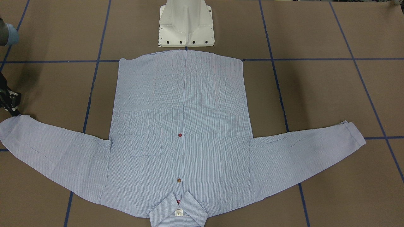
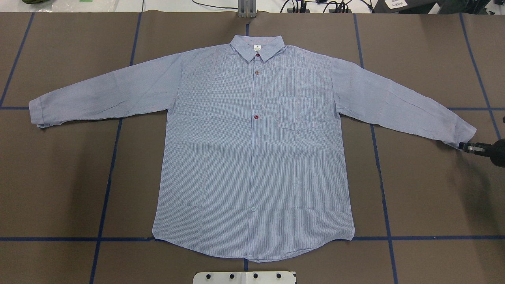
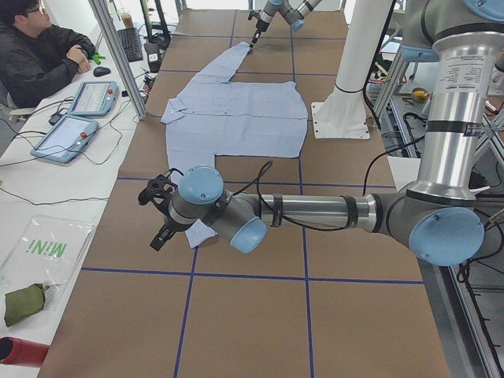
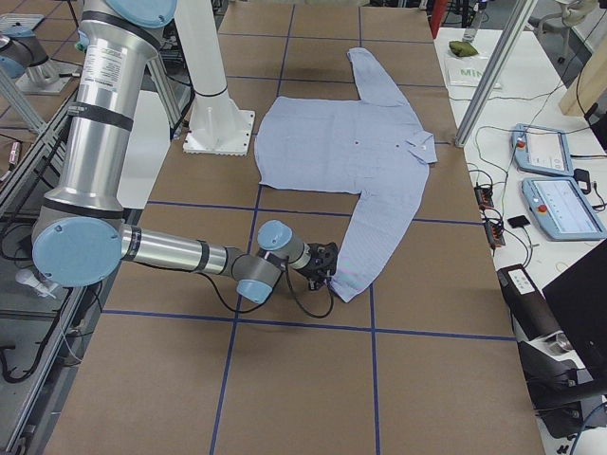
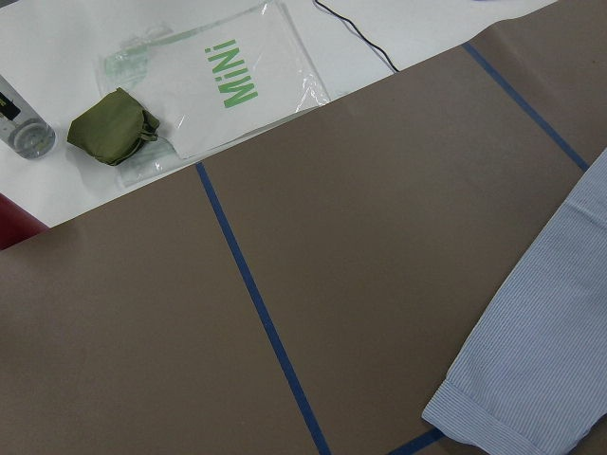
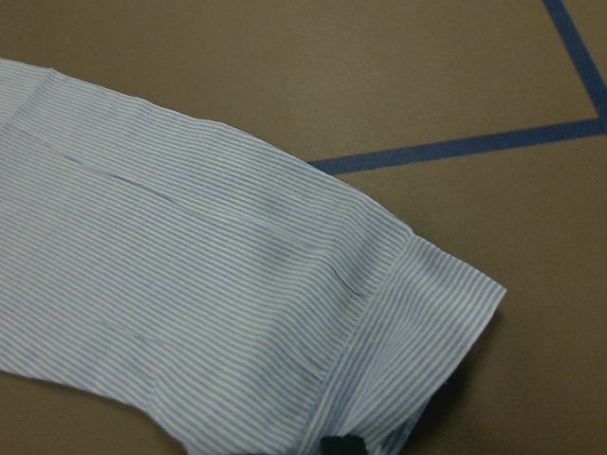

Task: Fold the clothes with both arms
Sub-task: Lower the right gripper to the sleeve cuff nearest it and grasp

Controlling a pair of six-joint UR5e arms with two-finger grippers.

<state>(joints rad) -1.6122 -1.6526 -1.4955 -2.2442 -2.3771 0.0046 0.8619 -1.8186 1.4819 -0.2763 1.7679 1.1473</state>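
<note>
The striped light blue shirt [image 2: 252, 157] lies flat and face up on the brown table, both sleeves spread out and the collar [image 2: 257, 46] on the far side. My right gripper [image 2: 462, 146] lies low at the end of the sleeve on my right. Its black fingertips [image 6: 341, 444] sit together on the cuff's edge [image 6: 417, 313], and that corner looks slightly lifted. My left gripper [image 3: 157, 214] shows only in the exterior left view, hovering above the table just past the other cuff [image 5: 531, 379]. It is open.
The white pedestal base [image 1: 186, 25] stands at the shirt's hem. Blue tape lines [image 2: 114, 157] cross the brown table. Past the table's left end lie a clear bag and a green pouch [image 5: 114, 128]. An operator [image 3: 39, 55] sits at a side desk with tablets.
</note>
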